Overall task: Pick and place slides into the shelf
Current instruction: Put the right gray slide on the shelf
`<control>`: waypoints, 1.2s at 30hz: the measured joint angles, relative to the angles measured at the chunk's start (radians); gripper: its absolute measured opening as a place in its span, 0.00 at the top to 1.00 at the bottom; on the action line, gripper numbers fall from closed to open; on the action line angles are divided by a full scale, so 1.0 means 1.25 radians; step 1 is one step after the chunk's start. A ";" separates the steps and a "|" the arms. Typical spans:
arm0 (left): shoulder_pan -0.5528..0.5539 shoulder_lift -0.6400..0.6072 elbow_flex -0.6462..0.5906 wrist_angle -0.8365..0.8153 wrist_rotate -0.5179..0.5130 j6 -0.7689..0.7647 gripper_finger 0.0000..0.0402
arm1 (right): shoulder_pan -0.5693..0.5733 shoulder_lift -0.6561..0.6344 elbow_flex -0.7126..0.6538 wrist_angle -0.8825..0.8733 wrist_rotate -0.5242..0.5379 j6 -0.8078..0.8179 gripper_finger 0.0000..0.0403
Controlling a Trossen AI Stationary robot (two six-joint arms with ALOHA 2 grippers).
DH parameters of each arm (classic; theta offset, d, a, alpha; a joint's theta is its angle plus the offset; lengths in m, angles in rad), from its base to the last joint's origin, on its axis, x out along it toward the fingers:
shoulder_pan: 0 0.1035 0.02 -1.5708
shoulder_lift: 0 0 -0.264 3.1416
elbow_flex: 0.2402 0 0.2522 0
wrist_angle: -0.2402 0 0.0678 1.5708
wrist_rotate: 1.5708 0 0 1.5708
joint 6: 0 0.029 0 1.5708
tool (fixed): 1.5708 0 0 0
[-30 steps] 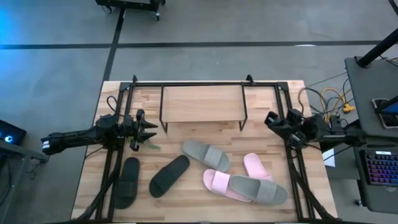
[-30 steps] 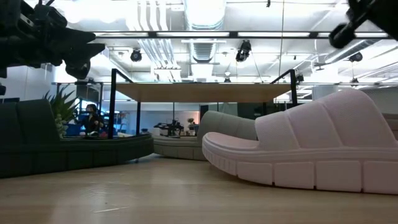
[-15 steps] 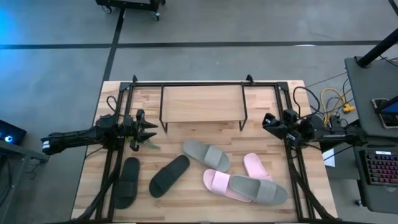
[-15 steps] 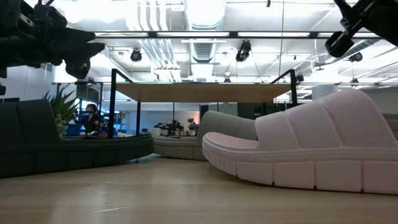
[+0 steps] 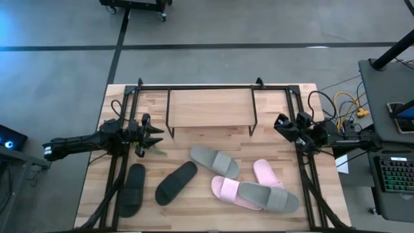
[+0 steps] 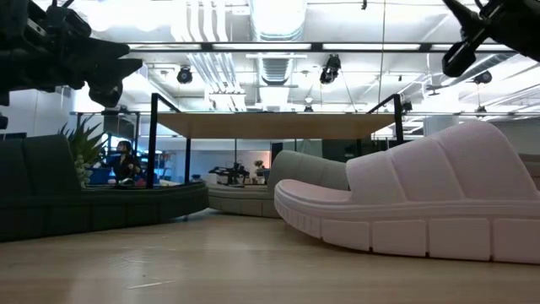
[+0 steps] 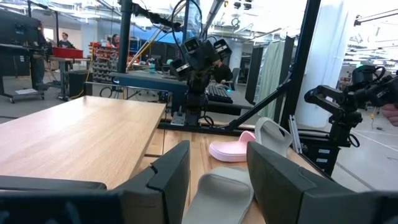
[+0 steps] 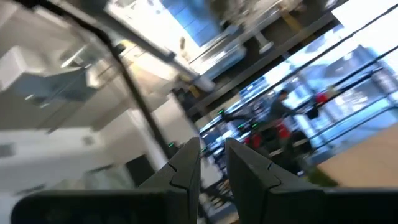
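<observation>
Shelf (image 5: 210, 107) sits at the back-centre of the bench (image 5: 284, 110), light wood top bare, nothing on it; from the low view nothing shows under the top board either. All six slides lie on the bench in front of the shelf.

Two black slides on the left: one (image 5: 132, 189) near the front-left corner, the other (image 5: 176, 182) just right of it, angled. One grey-green slide (image 5: 214, 160) lies near centre, in front of the shelf. A pink slide (image 5: 224, 188) is just in front of that, its end under the second grey-green slide (image 5: 270, 196), which lies across it. The other pink slide (image 5: 266, 172) sits just behind that pair, touching or nearly so; can't tell which.

Left hand (image 5: 157, 135) hovers over the bench's left side, near the shelf's left legs, pointing right. Fingers spread apart w/ nothing between them; the wrist view looks through the gap at a grey-green slide.

Right hand (image 5: 279, 123) is off the shelf's right end, raised and tilted up. Fingers (image 8: 183, 165) nearly together, a narrow gap left, gripping nothing.
</observation>
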 joint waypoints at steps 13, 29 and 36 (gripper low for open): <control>0.000 0.000 0.000 0.000 0.000 0.000 0.64 | 0.000 0.000 0.000 -0.002 0.013 -0.055 0.83; 0.000 0.000 0.000 0.000 0.000 0.000 0.64 | 0.000 0.210 0.175 0.048 -0.247 0.027 0.83; 0.000 0.000 0.000 0.000 0.000 0.000 0.64 | 0.000 0.365 0.379 -0.200 -0.276 0.017 0.83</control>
